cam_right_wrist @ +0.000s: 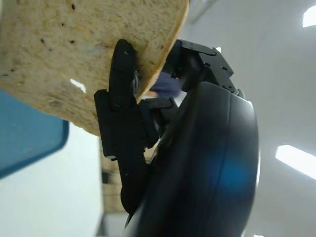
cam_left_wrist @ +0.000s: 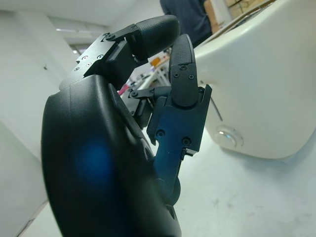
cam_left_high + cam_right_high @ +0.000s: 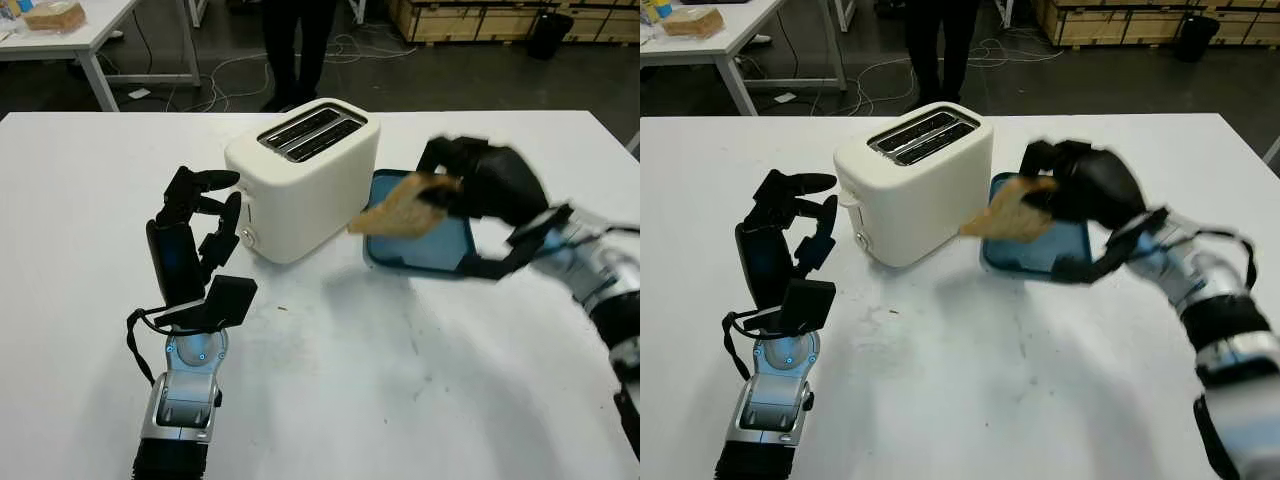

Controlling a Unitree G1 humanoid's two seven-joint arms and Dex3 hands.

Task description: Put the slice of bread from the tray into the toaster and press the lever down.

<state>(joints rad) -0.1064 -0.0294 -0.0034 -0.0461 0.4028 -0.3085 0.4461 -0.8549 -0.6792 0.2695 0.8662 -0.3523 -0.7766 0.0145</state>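
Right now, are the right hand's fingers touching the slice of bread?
Touching. In the right wrist view a black finger presses flat against the slice of bread, with the right hand holding it above the blue tray.

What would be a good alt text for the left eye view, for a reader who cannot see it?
The right robot hand holds a slice of bread above a blue tray, beside a white toaster on a white table. The left robot hand is raised, fingers curled, at the toaster's other side.
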